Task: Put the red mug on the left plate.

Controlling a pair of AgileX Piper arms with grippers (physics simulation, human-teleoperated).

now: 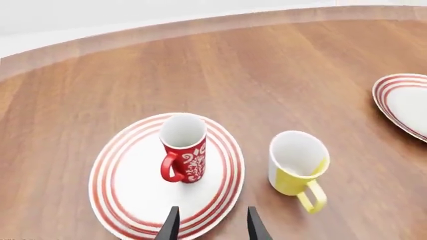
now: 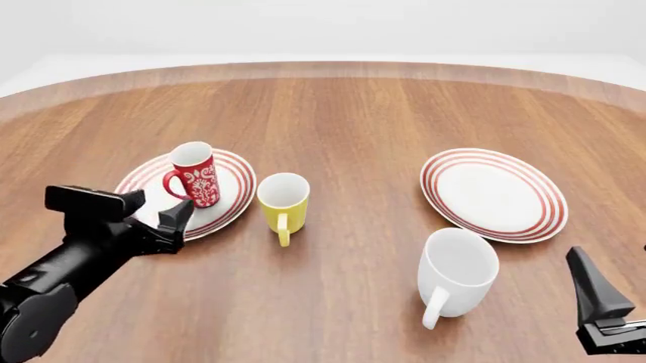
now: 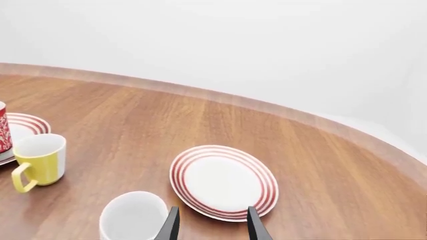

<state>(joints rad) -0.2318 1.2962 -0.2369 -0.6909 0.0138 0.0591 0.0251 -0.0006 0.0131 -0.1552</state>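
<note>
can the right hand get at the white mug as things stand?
Probably yes. The white mug stands upright on bare table just ahead-left of the right hand, with nothing between them. The right plate lies beyond it, out of the way.

Red mug [image 2: 196, 175] — upright on left plate [image 2: 231, 198]

Right gripper [image 3: 212, 224] at the near edge, dark fingertips [image 3: 172, 225] parted with nothing between. Just beyond, a red-ringed white plate [image 3: 224, 182] flat on the wooden table [image 3: 133, 120]. Beside it, a white mug [image 3: 133, 217], partly cut off. Farther off, a yellow mug [image 3: 41, 162] upright, handle toward the camera. At the frame's border, slivers of the red mug [image 3: 3, 135] and the left plate [image 3: 27, 125].
</note>
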